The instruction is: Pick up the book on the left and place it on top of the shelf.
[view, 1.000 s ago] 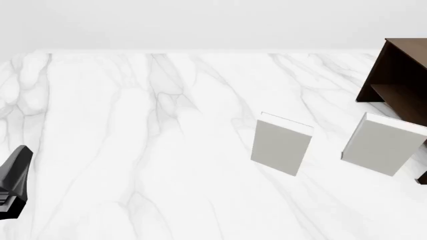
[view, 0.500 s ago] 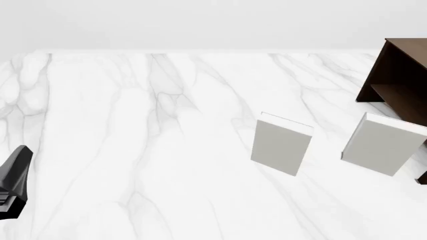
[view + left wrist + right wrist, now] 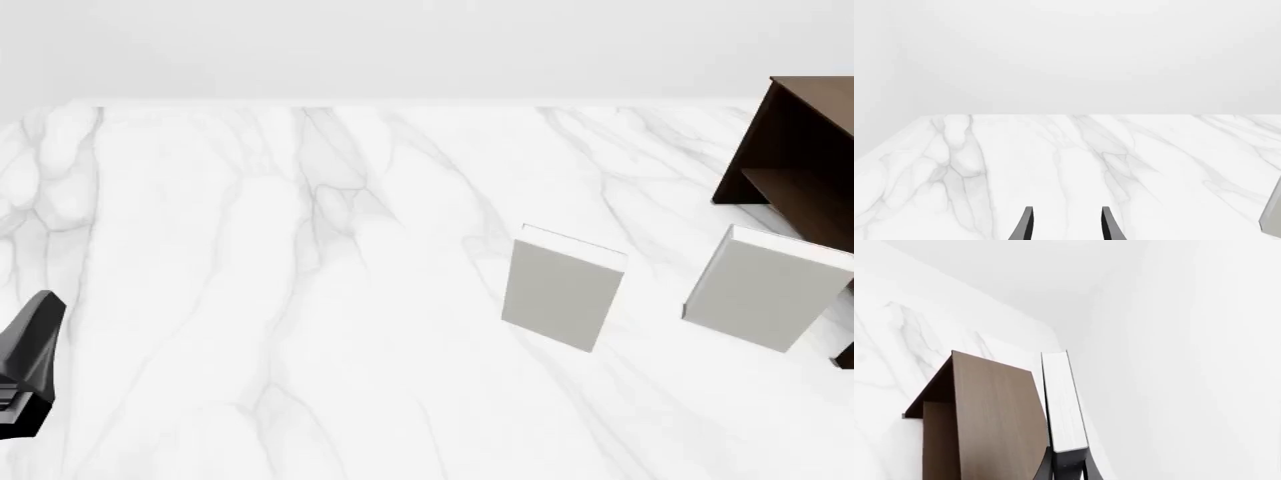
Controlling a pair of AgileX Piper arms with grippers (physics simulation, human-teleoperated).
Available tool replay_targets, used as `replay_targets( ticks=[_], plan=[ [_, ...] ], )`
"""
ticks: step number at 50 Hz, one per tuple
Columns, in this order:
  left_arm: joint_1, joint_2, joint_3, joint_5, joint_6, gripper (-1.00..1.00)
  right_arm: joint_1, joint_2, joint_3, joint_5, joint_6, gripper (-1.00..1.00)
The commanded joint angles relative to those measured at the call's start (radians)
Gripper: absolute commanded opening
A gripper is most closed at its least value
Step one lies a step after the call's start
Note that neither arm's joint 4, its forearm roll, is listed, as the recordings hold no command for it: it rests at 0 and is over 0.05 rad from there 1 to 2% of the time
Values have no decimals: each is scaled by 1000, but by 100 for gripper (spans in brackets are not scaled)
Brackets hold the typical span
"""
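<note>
A bare simulated test scene is showing here. A white marble counter (image 3: 267, 300) is filling the frame. Blank white walls are rising behind it.

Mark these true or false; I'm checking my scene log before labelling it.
1. The right gripper clamps a pale book. True.
2. The left gripper holds a book. False: its jaws are apart with nothing between them.
3. Two pale books stand on the table. True.
4. The shelf sits at the table's left side. False: it is at the far right in the front view.
</note>
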Motion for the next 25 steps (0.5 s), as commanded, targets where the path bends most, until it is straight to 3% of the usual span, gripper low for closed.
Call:
replay_targets(
  ticks=[1,25],
  plan=[
    [0,0,0,0,0,100,-8,18,-19,-22,6,-100],
    [0,0,0,0,0,100,-29,77,-23,-60,-4,-100]
  ],
)
